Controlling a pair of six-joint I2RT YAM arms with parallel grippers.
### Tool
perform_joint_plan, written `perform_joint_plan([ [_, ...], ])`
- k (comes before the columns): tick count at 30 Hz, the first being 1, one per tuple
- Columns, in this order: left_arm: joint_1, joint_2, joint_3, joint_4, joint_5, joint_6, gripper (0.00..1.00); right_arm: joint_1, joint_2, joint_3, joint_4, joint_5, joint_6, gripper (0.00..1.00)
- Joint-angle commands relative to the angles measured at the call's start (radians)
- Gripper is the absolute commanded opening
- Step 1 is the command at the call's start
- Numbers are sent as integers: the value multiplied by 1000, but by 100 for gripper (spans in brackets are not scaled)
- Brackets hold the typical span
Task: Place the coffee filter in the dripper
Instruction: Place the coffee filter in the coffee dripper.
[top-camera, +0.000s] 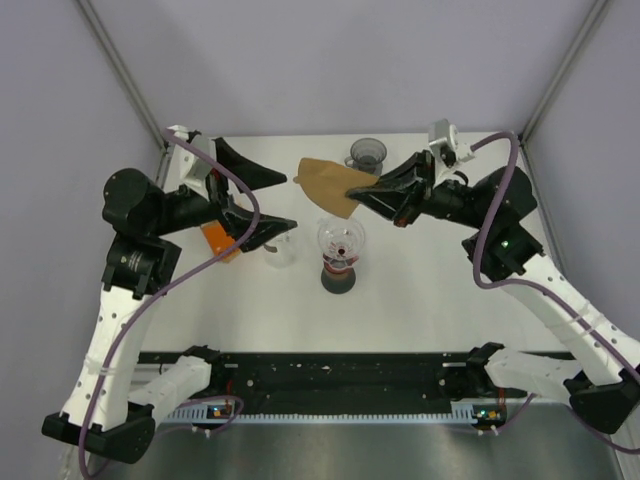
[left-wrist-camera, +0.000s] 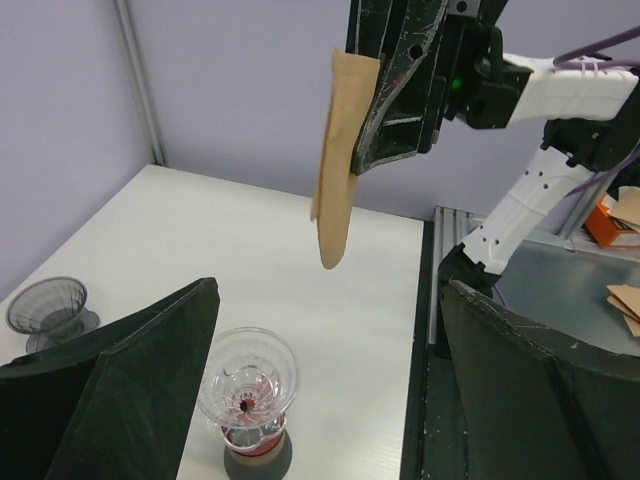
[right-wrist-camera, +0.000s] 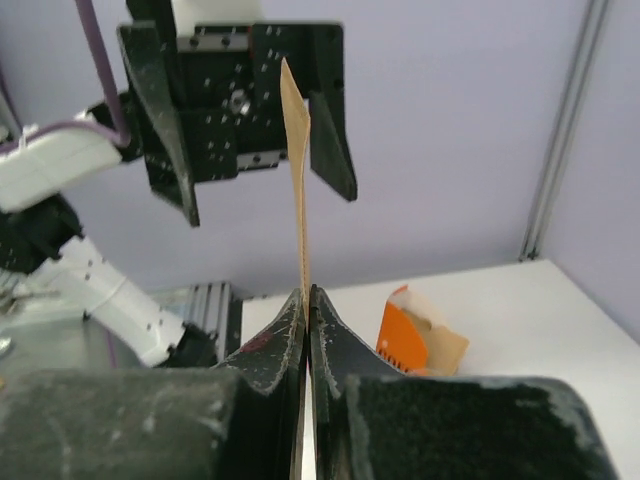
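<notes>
A brown paper coffee filter (top-camera: 325, 183) hangs in the air above the back of the table, pinched at its right edge by my right gripper (top-camera: 352, 192), which is shut on it. In the right wrist view the filter (right-wrist-camera: 295, 180) stands edge-on, rising from between the closed jaws of that gripper (right-wrist-camera: 307, 295). My left gripper (top-camera: 290, 203) is wide open just left of the filter, touching nothing. The clear glass dripper (top-camera: 340, 240) stands on a red and dark base, below and slightly in front of the filter. In the left wrist view the dripper (left-wrist-camera: 248, 375) sits low between my open fingers (left-wrist-camera: 150, 370), with the filter (left-wrist-camera: 337, 170) above.
A second, grey dripper (top-camera: 367, 153) stands at the back edge of the table. An orange filter box (top-camera: 218, 240) and a clear cup (top-camera: 282, 250) sit under the left arm. Grey walls enclose the table on three sides.
</notes>
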Motion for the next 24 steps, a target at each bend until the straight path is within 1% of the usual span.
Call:
perform_joint_plan([
  [1,3,9,31,100,-95,-68,99,-3,13,-48,567,158,284,0],
  [3,-2,28,57,107,-75,-89,99,1,36,-63,695,181,360,0],
  [4,-9,38,70,141,-66,-97,99,6,49,-68,726,192,384,0],
  [7,-44,65,90,152,-61,-106,98,29,87,-80,806,229,429,0],
  [9,-61,78,97,164,-66,-116,96,50,110,-92,879,244,458,0],
  [11,-72,91,107,182,-64,-129,93,73,133,-92,904,252,461,0],
  [13,-83,101,120,202,-61,-148,88,106,155,-83,903,258,446,0],
  [15,-94,114,133,202,-57,-149,80,124,168,-80,918,263,438,0],
  [19,-101,117,146,202,-51,-154,57,139,188,-77,920,258,440,0],
  [21,-101,111,140,202,-54,-152,43,139,196,-74,918,249,444,0],
  [23,-101,106,133,196,-58,-149,24,141,207,-66,910,229,452,0],
  [24,-100,105,132,193,-66,-145,19,142,211,-62,904,217,454,0],
])
